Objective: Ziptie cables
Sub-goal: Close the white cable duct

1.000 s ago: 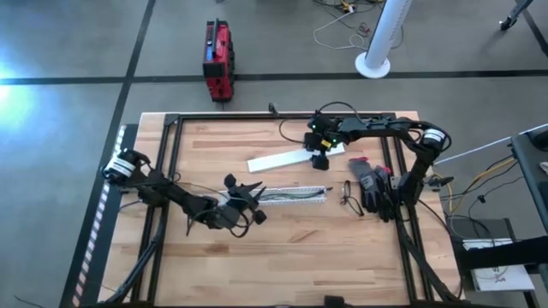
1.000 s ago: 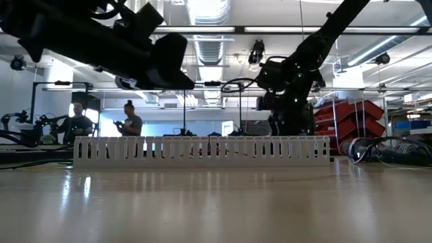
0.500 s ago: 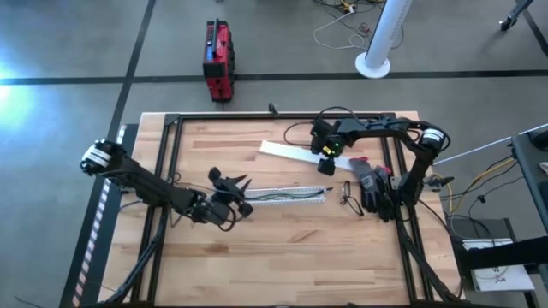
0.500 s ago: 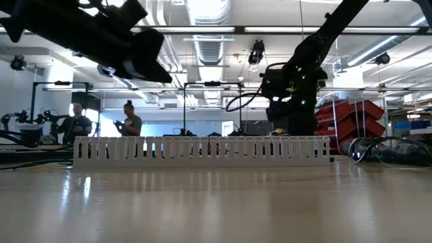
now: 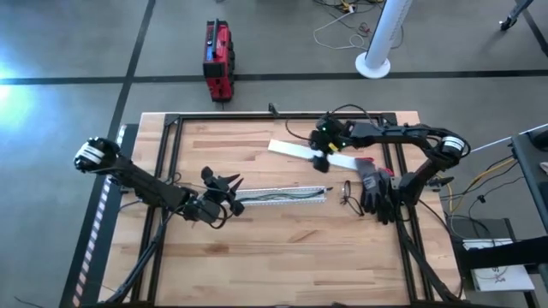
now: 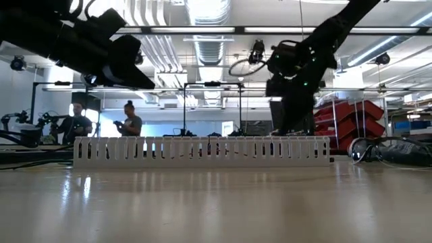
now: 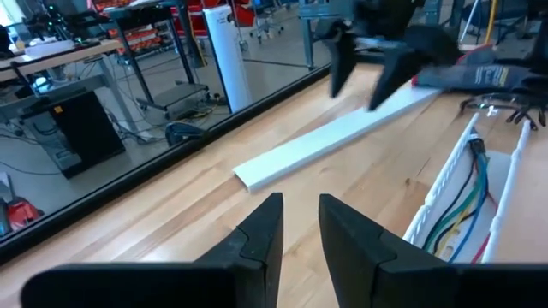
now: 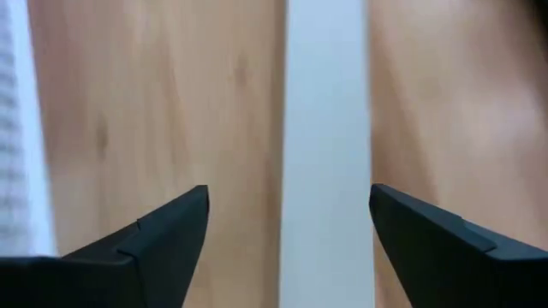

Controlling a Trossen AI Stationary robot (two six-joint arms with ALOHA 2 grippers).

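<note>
Right gripper point(image 8: 287, 231) open, straddling white cover point(image 8: 325, 154)

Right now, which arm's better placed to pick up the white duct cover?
Right, probably. The right gripper hangs open directly over the white cover, fingers either side. The left gripper is at the slotted duct's near end, with the cover farther off.

No text, label or number can be read; the red case point(image 5: 217, 58) perhaps bears markings, too small to tell.
</note>
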